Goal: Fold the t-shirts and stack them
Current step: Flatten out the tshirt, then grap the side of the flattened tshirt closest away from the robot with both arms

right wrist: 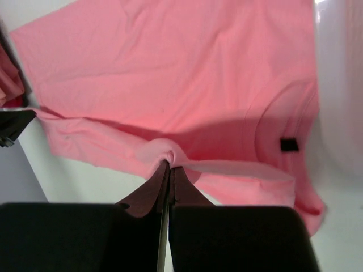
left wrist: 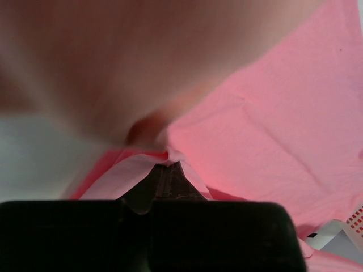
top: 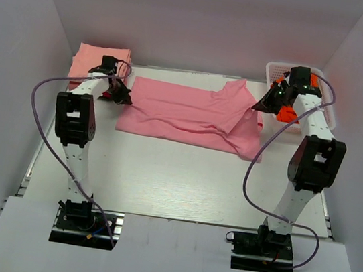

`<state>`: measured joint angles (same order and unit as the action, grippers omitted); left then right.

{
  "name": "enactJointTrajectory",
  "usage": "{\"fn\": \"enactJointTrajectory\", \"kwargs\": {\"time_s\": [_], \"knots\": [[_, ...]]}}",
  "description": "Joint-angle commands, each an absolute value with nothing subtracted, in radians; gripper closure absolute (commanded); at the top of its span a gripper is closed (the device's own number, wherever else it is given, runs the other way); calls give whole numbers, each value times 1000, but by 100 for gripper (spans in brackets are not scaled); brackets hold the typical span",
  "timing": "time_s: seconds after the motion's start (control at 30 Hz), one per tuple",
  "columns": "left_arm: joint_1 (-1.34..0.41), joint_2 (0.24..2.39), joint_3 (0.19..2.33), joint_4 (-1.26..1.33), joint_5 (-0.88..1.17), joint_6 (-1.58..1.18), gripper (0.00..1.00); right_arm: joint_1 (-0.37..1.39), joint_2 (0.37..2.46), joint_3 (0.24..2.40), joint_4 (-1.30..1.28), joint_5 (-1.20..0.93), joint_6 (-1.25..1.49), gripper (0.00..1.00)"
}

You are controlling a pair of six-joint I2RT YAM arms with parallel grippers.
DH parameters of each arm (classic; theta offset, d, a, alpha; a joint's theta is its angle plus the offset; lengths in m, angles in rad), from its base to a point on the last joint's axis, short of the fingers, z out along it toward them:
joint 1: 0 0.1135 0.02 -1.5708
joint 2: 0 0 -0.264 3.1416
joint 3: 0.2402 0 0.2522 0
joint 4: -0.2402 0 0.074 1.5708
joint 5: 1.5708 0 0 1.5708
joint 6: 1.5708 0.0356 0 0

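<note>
Crosswise, the rose-pink t-shirt (top: pixel 185 113) lies spread on the desk (top: pixel 175 182), its long axis running left to right between the two arms; the left claw (top: pixel 118 93) is clamped on cloth at its left end; the right claw (top: pixel 265 106) is pinched together on a fold at its right, collar end; each wrist view shows cloth bunched at the closed tips. At the back left, nearer the left arm, sit folded salmon shirts (top: pixel 94 56); the basket (top: pixel 272 69) stands back right. Any fold, I judge, depends on both ends travelling together across that axis.
</note>
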<state>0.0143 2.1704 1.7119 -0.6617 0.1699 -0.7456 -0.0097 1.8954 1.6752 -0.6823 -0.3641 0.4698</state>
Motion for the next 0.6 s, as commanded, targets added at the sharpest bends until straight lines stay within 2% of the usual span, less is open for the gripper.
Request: {"fn": "enactJointTrajectory", "kwargs": {"time_s": [0.0,0.03,0.1,0.13,0.17,0.2,0.3,0.37,0.43,0.57], "knots": [[25,2189,1824,-672,192,-730,99,-21,2011,1842,-742,-376,396,100],[25,2224,1869,-696,202,-721,70,-21,2032,1873,-785,-364,385,89],[25,2253,1916,-721,228,-709,34,-18,2111,1988,-804,-345,370,56],[25,2264,1954,-742,245,-694,8,-17,2121,2014,-805,-333,370,51],[25,2264,1968,-742,245,-681,0,-11,2140,2073,-804,-325,361,45],[25,2264,1979,-759,245,-681,0,-11,2138,2088,-804,-316,359,25],[25,2214,1979,-769,235,-634,0,-2,2099,2095,-798,-299,330,16],[14,2172,1942,-758,235,-598,0,-2,2045,2039,-776,-319,304,16],[2,2117,1905,-758,235,-577,0,44,1953,1889,-762,-313,276,16],[-17,2025,1755,-741,319,-566,0,87,1798,1620,-772,-156,259,20]]}}
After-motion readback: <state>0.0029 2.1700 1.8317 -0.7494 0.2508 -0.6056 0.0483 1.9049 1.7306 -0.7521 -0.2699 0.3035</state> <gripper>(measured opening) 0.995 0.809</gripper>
